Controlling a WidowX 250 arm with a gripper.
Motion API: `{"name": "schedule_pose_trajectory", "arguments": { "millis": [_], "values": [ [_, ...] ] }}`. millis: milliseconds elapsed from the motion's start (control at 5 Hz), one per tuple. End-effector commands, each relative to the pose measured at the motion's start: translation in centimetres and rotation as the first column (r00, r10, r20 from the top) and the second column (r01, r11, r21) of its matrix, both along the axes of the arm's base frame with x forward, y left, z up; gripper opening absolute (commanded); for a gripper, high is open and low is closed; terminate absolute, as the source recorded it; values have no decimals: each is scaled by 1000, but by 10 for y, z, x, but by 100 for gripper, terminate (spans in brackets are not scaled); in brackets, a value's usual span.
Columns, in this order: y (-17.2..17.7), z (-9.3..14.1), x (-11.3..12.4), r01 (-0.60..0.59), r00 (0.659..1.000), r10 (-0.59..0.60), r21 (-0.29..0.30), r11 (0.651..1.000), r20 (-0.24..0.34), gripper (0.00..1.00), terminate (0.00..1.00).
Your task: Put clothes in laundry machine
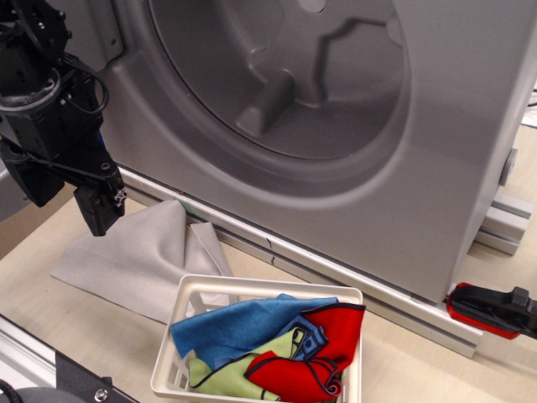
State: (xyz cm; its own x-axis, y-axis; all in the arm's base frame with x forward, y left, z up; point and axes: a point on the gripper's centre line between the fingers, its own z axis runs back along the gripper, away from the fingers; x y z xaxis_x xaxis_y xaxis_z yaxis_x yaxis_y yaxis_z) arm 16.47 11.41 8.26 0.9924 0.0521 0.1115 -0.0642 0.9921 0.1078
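Observation:
The clothes lie bunched in a small white slotted basket (195,295) at the front centre: a blue cloth (239,326), a red cloth with blue edging (331,340) and a light green cloth with dark edging (239,376). The laundry machine (445,168), a large grey box, fills the back, its wide round opening showing the ribbed grey drum (285,75). Its open door is partly in view at the left edge. My black gripper (99,214) hangs at the left, fingers pointing down, above and left of the basket and holding nothing. Its fingers are apart, with a wide gap between them.
A flat grey cloth (138,252) lies on the wooden table between the gripper and the basket. A red-and-black clamp (491,311) sits at the right by the washer's metal base rail (336,281). An aluminium frame (33,357) runs along the front left edge.

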Motion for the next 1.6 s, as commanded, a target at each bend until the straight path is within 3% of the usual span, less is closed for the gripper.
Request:
{"name": "schedule_pose_trajectory", "arguments": {
  "millis": [0, 200, 400, 600, 800, 1000, 1200, 1400],
  "values": [
    [0, 0, 0, 0, 1000, 0, 0, 1000, 0, 100, 0],
    [-34, -19, 12, 141, 990, -141, -42, 989, 15, 100, 0],
    [-63, -39, 28, 251, 967, -243, -123, 960, 77, 100, 0],
    [-90, -59, 35, 307, 951, -299, -160, 938, 76, 100, 0],
    [-111, -75, 27, 327, 945, -320, -174, 929, 70, 100, 0],
    [-122, -81, 22, 278, 960, -271, -207, 938, 64, 100, 0],
    [-121, -87, 22, 214, 976, -204, -200, 956, 70, 100, 0],
    [-114, -98, 28, 157, 988, -153, -193, 968, 36, 100, 0]
  ]
}}
